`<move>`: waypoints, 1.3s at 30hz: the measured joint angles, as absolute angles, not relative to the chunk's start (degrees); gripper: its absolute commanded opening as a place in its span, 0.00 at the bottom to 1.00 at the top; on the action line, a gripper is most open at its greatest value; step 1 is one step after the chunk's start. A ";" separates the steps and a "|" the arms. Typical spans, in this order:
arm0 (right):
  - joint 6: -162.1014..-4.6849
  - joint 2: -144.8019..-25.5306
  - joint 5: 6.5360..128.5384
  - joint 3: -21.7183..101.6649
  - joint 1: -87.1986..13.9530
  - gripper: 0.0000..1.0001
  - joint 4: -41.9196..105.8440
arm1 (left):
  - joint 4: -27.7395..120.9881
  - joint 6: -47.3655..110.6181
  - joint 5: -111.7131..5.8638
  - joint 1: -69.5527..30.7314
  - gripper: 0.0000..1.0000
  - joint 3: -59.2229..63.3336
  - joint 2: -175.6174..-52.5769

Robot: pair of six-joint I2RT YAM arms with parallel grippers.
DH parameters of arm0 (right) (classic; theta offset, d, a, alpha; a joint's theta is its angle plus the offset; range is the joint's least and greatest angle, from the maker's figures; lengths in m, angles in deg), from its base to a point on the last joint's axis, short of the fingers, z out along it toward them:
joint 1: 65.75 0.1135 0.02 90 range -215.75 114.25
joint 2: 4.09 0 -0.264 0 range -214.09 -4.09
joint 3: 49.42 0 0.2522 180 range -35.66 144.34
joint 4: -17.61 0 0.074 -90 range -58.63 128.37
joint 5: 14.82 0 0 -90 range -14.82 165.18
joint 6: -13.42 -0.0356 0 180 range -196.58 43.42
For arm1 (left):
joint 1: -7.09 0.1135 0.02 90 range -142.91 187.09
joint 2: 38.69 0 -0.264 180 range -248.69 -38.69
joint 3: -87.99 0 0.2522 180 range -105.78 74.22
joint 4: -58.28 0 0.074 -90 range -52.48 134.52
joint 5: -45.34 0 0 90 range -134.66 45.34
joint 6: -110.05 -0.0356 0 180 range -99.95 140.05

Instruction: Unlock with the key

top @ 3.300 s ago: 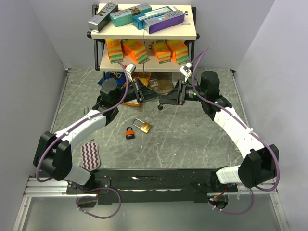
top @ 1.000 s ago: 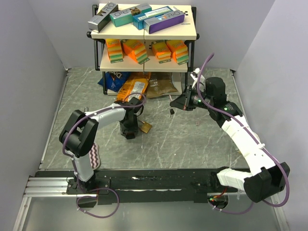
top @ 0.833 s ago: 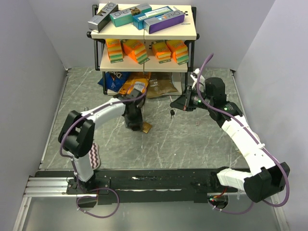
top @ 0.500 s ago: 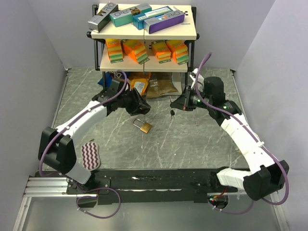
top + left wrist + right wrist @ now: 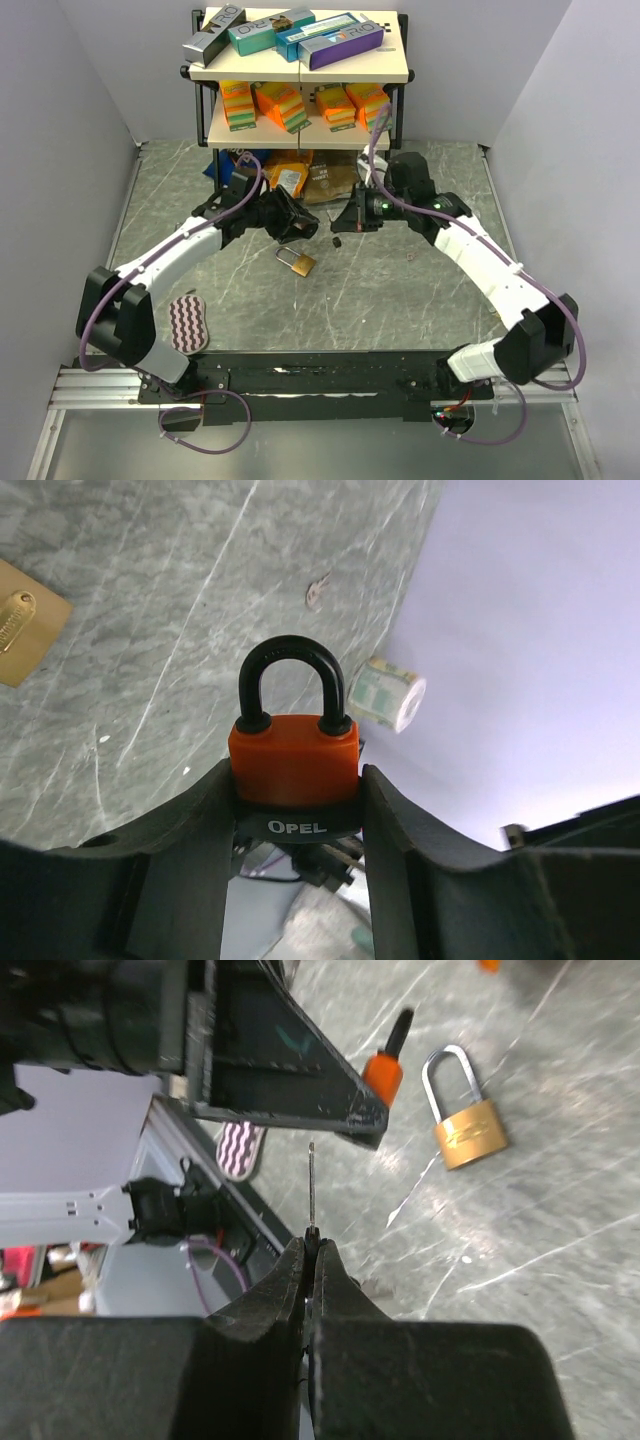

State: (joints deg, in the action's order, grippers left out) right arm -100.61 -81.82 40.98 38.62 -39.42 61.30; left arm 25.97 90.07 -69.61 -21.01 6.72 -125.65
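Key head hidden in tight-shut right gripper, orange padlock base sunk in clamping left gripper

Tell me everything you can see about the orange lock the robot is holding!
The orange padlock has a squarish orange body, likely plastic-covered, a black curved shackle with both legs seated in the body, so it looks locked, and a black band reading OPEL in white. The left gripper clamps its sides between two black fingers, holding it up off the marbled table.
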 measured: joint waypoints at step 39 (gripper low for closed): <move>-97.62 -94.47 37.51 46.93 -36.06 0.00 71.86 | 29.08 94.44 -65.72 -22.65 0.01 7.44 -124.73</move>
